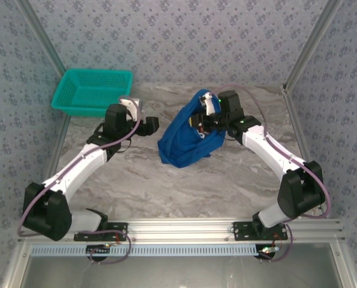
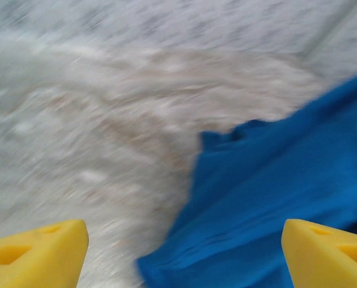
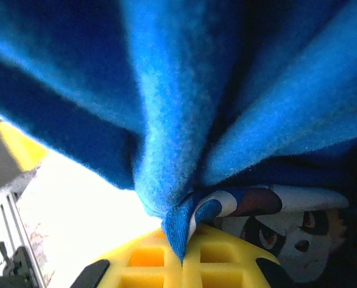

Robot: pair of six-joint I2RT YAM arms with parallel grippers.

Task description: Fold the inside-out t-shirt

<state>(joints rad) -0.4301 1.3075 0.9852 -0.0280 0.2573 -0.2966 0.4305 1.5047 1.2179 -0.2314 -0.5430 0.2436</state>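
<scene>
The inside-out t-shirt (image 1: 184,141) is a royal-blue bunch in the middle of the marble table, its upper part lifted. My right gripper (image 1: 200,124) is buried in that raised part. In the right wrist view my right gripper (image 3: 183,261) is shut on a pinched fold of the t-shirt (image 3: 178,120), with a cartoon face print (image 3: 298,234) beside the yellow fingers. My left gripper (image 1: 150,125) hovers just left of the shirt. In the left wrist view my left gripper (image 2: 184,255) is open, its yellow fingertips (image 2: 40,252) far apart, and the t-shirt's edge (image 2: 274,192) lies loose below them, not gripped.
A teal mesh basket (image 1: 94,90) stands at the back left of the table (image 1: 166,186). Patterned walls with metal posts (image 1: 307,48) close in the back and both sides. A metal rail (image 1: 184,227) runs along the near edge.
</scene>
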